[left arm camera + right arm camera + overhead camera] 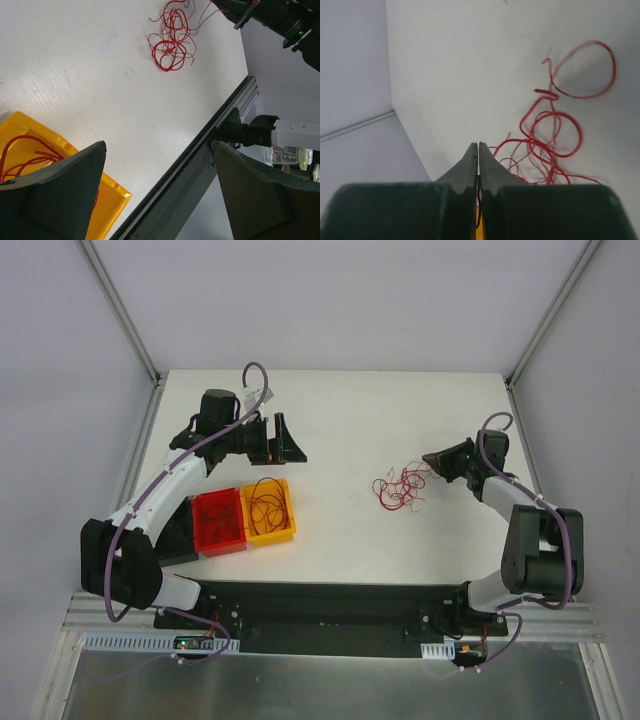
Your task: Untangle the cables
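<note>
The cables (398,488) lie as a loose tangle of thin red wire on the white table, right of centre; they also show in the left wrist view (171,37) and the right wrist view (550,145). My right gripper (430,460) is at the tangle's upper right edge. Its jaws (478,150) are shut, with a hair-thin red cable (478,195) pinched between them. My left gripper (285,440) stands wide open and holds nothing (160,195). It is above the table just behind the yellow bin (271,538), which holds more red cables (25,150).
A red bin (222,546) stands against the yellow bin's left side. The dark rail (200,165) runs along the table's near edge. Grey walls close in the table at the left, back and right.
</note>
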